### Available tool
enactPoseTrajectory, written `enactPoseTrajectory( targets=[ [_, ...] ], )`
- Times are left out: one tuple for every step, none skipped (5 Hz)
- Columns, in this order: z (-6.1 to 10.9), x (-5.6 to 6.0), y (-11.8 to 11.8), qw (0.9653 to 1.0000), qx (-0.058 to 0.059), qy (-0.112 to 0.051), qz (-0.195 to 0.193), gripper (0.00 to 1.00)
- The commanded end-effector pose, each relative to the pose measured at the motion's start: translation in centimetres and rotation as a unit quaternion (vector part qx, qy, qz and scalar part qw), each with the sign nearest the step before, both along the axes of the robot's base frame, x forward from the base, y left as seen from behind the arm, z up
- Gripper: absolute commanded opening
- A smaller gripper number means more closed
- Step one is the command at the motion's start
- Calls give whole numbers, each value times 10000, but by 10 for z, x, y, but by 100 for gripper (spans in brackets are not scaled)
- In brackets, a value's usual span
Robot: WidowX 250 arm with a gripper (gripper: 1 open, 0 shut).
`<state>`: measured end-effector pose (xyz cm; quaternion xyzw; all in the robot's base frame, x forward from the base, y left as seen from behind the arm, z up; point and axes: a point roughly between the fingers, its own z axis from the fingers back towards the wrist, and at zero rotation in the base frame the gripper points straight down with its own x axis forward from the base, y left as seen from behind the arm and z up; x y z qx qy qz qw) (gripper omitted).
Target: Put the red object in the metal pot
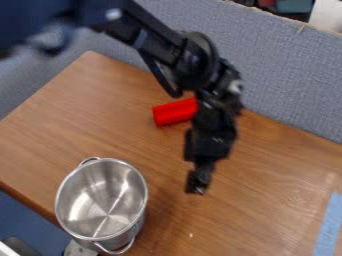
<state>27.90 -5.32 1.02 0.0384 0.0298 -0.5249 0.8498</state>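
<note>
Camera view, metal pot [102,205] holding nothing, red object [173,111] on table [67,110]

My black pincer [198,182] hangs over plain brown wood, the table [80,100]. Up and left of it I see the bright red object [174,111]; down and left, the shiny silver metal pot [102,205]. Beyond it, a grey-blue wall [287,75].
</note>
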Motion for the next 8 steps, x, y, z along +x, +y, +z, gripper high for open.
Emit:
enactPoseTrajectory(
  targets=[
    [32, -19, -9, 9973, 18, -342, -653, 100],
    [52, -61, -15, 9935, -34, -464, -1043, 100],
    [45, -70, -34, 9987, -1, -461, -212, 100],
    [39, -71, -32, 9935, 83, -479, 1034, 100],
    [47, -70, -32, 9984, 56, -364, 423, 100],
    [56, -70, -32, 9994, -4, -298, -154, 100],
    [51, -66, -10, 9994, -39, -261, 220, 100],
    [44, -68, 26, 9949, -136, -292, 954, 100]
  ],
)
